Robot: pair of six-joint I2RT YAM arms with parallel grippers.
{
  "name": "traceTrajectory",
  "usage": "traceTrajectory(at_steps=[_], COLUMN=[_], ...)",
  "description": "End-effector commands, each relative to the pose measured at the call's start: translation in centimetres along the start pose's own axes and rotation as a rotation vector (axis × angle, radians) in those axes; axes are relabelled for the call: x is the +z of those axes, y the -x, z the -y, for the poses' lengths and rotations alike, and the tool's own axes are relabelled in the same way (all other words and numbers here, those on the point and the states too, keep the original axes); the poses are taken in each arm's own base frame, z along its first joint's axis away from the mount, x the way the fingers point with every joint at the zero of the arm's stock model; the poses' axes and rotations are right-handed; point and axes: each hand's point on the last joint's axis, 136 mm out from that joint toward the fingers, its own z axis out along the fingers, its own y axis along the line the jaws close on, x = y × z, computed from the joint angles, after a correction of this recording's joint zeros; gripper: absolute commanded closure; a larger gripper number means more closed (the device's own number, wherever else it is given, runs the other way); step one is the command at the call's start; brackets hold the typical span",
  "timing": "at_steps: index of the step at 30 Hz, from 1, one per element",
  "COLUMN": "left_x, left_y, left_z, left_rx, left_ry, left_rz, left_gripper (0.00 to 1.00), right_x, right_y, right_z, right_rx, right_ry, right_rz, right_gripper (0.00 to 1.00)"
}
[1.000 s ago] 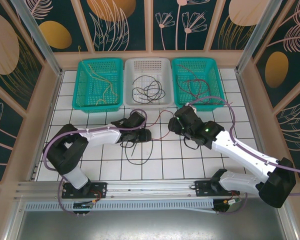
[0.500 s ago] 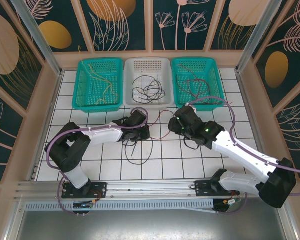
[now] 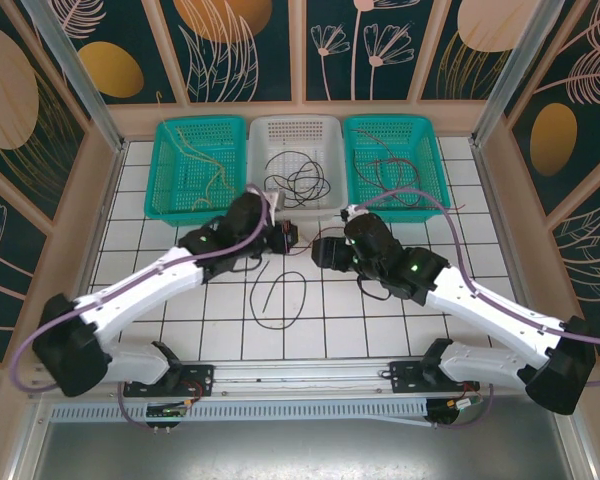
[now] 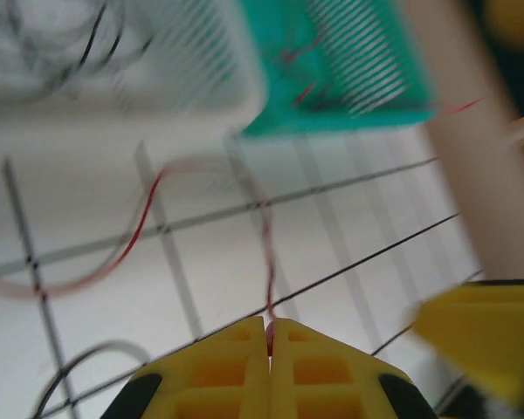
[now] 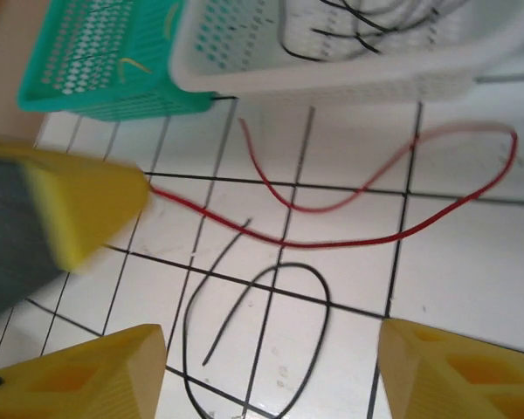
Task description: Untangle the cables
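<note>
Close to the arm bases, a black cable (image 5: 288,265) lies loose on the table (image 3: 180,330) in a loop with a tail. No gripper touches it. It lies just in front of both grippers.

A bit farther in, the left gripper (image 4: 269,325) has its yellow fingers pressed together on a red cable (image 5: 332,243). From the pinch the red cable runs across the tiles, bends round and ends near the white basket (image 3: 255,165). The right gripper (image 5: 269,336) is just beside the left one, with its fingers wide apart (nothing is between them). The red cable and the black cable lie on the tiles below it.

At the far side three baskets stand in a row. In the middle one, the white basket, lie more black cables (image 3: 300,182). The left green basket (image 3: 165,170) holds yellow cables (image 3: 212,170). The right green basket (image 3: 438,165) holds red cables (image 3: 385,170).

A second ago the left arm was folded, with its gripper low over the black cable. Now the arm is stretched out and the left gripper is nearer to the white basket. The black cable has been left behind on the table. The right gripper has moved a little to the left.
</note>
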Motion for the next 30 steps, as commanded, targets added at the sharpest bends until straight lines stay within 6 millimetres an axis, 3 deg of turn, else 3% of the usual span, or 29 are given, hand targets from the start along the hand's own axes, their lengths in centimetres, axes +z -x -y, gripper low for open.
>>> traceTrajectory(at_steps=[1, 4, 10, 20, 28, 30], left_x=[-2.8, -4.5, -6.7, -8.8, -9.8, -9.7], left_y=[1.6, 3.1, 4.9, 6.1, 7.1, 7.3], left_z=[2.7, 4.5, 6.2, 8.2, 9.5, 9.7], left_rx=[0.089, 0.115, 0.156, 0.178, 0.184, 0.183], left_ry=[-0.06, -0.096, -0.115, -0.175, -0.219, -0.226], left_rz=[0.007, 0.029, 0.061, 0.093, 0.13, 0.133], left_gripper=[1.0, 1.0, 1.0, 1.0, 1.0, 1.0], right_x=[-1.8, -2.0, -2.4, -1.3, -1.7, -2.0], right_y=[4.1, 5.6, 7.6, 7.8, 8.3, 8.5], right_z=[-3.2, -3.6, -3.7, -4.6, -4.9, -4.9], right_rx=[-0.109, -0.174, -0.236, -0.244, -0.239, -0.23], right_ry=[0.09, 0.07, 0.002, 0.027, 0.042, 0.047], right_rz=[0.13, 0.167, 0.202, 0.194, 0.218, 0.232], right_gripper=[0.32, 0.27, 0.25, 0.41, 0.96, 1.0])
